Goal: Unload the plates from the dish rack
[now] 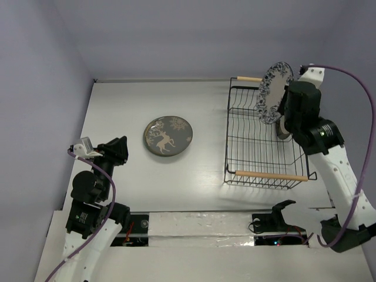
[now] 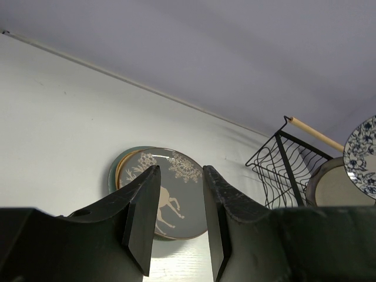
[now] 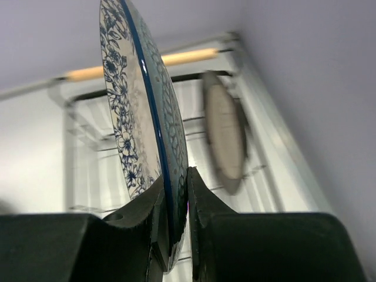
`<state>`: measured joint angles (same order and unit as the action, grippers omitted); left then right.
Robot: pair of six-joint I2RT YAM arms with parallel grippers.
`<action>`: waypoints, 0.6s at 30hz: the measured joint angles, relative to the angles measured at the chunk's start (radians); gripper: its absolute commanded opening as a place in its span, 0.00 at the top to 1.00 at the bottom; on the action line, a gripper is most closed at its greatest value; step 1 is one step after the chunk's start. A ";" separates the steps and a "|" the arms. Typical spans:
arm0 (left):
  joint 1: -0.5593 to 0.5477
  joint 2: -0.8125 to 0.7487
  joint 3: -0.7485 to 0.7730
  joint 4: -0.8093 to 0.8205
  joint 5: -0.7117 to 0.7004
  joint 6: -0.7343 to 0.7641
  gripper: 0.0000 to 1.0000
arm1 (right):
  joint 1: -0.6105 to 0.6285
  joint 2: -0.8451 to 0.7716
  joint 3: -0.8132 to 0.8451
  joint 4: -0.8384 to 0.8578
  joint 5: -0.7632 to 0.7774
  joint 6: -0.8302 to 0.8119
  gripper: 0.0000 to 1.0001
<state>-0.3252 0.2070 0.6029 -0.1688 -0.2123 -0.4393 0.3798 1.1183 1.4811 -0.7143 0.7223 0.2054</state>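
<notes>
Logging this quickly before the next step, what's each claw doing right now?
Left claw: open, holding nothing.
Right claw: closed on the round white plate with blue floral pattern.

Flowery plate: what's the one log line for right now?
right gripper: shut on floral plate, held above dish rack | left gripper: open, empty | deer plate: atop stack

floral plate (image 1: 275, 93) upright above dish rack (image 1: 261, 154) | cream plate (image 3: 226, 132) upright inside | deer plate (image 1: 168, 136) flat atop plate stack (image 2: 114, 170)
</notes>
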 measured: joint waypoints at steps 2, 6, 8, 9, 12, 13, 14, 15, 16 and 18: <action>0.000 0.000 0.000 0.000 0.000 0.000 0.68 | 0.010 -0.054 -0.056 0.066 -0.105 0.039 1.00; 0.000 0.000 0.000 0.000 0.000 0.000 0.68 | 0.035 -0.057 -0.137 0.181 -0.309 0.135 1.00; 0.000 0.000 0.000 0.000 0.000 0.000 0.68 | 0.055 -0.002 -0.158 0.254 -0.403 0.186 1.00; 0.000 0.000 0.000 0.000 0.000 0.000 0.68 | 0.063 0.034 -0.175 0.300 -0.450 0.213 1.00; 0.000 0.006 0.000 0.000 0.000 0.000 0.68 | 0.105 0.160 -0.227 0.428 -0.578 0.298 1.00; 0.000 0.010 0.000 0.000 0.000 0.000 0.68 | 0.124 0.206 -0.239 0.460 -0.615 0.325 1.00; 0.000 0.013 0.000 0.000 0.000 0.000 0.68 | 0.143 0.247 -0.249 0.488 -0.645 0.348 1.00; 0.000 0.016 0.000 -0.001 0.000 0.000 0.68 | 0.161 0.284 -0.255 0.511 -0.670 0.370 1.00; 0.000 0.018 0.000 -0.001 0.000 0.000 0.68 | 0.180 0.323 -0.261 0.537 -0.693 0.393 1.00; 0.000 0.020 0.000 -0.001 0.000 0.000 0.68 | 0.209 0.387 -0.269 0.590 -0.727 0.438 1.00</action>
<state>-0.3252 0.2272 0.6025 -0.1699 -0.2123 -0.4393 0.5892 1.5055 1.2121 -0.1246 -0.0051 0.6430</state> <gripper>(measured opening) 0.316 0.184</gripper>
